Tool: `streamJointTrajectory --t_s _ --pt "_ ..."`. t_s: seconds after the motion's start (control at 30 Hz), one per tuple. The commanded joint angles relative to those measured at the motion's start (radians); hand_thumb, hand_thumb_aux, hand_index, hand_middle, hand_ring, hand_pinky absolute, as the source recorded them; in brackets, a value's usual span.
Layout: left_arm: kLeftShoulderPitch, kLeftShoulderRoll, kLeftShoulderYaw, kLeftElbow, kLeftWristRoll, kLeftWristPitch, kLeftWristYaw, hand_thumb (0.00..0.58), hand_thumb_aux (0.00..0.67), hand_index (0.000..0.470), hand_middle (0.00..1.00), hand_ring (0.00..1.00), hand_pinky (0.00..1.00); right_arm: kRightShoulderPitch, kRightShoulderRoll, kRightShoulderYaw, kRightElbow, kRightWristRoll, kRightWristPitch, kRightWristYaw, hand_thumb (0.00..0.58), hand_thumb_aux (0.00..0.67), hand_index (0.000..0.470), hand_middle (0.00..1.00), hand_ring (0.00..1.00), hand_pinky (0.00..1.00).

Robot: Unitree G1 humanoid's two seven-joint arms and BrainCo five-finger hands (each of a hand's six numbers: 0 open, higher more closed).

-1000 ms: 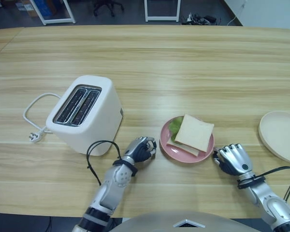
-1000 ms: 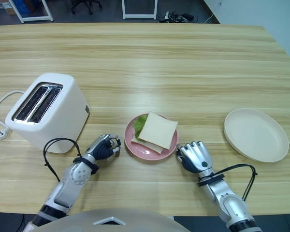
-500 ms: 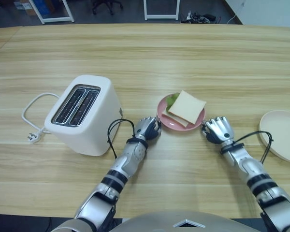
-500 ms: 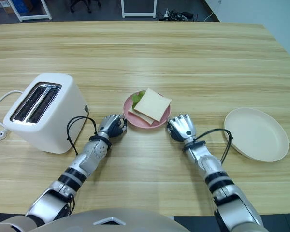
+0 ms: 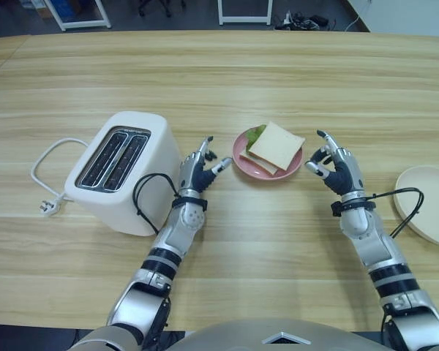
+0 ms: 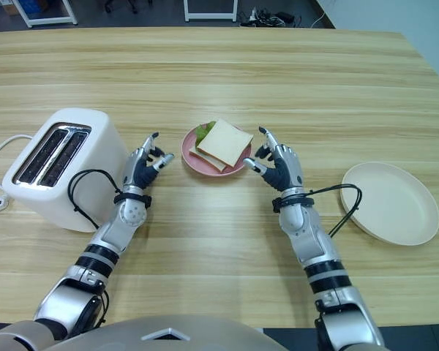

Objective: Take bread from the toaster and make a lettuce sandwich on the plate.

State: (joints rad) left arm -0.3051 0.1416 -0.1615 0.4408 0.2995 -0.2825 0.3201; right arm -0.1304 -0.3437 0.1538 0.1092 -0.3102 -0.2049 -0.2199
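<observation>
A pink plate sits mid-table with a sandwich on it: a white bread slice on top, green lettuce showing at its far left edge, another slice beneath. The white toaster stands to the left with both slots looking empty. My left hand is raised just left of the plate, fingers spread open and holding nothing. My right hand is raised just right of the plate, fingers open and empty too. Neither hand touches the plate.
A cream plate lies at the right edge of the table. The toaster's white cord and plug trail to the left. Black cables loop from both wrists. The far half of the wooden table is bare.
The plate with the sandwich sits farther from me than before. Both hands went from curled beside the plate to lifted off it with fingers open.
</observation>
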Motion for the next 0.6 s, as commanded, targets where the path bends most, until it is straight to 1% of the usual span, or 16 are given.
streamJointTrajectory --t_s 0.03,0.1,0.23,0.53,0.6 --pt "0.051 -0.089 0.147 -0.023 -0.358 -0.109 -0.185 0.0 0.0 0.0 0.0 0.0 0.0 0.036 0.132 -0.074 -0.053 0.211 0.087 0.066 0.0 0.0 0.0 0.0 0.0 0.0" --pt "0.048 -0.101 0.167 -0.014 -0.399 -0.116 -0.22 0.0 0.0 0.0 0.0 0.0 0.0 0.024 0.165 -0.09 -0.028 0.245 0.094 0.077 0.0 0.0 0.0 0.0 0.0 0.0" --pt "0.033 -0.125 0.197 -0.021 -0.481 -0.095 -0.311 0.0 0.0 0.0 0.0 0.0 0.0 0.001 0.204 -0.119 0.03 0.266 0.066 0.085 0.0 0.0 0.0 0.0 0.0 0.0" --pt "0.0 -0.132 0.202 0.02 -0.444 -0.16 -0.378 0.0 0.0 0.0 0.0 0.0 0.0 -0.053 0.232 -0.159 0.123 0.27 0.025 0.103 0.0 0.0 0.0 0.0 0.0 0.0" --pt "-0.005 -0.135 0.204 0.03 -0.444 -0.168 -0.389 0.0 0.0 0.0 0.0 0.0 0.0 -0.052 0.237 -0.174 0.113 0.306 0.04 0.134 0.0 0.0 0.0 0.0 0.0 0.0"
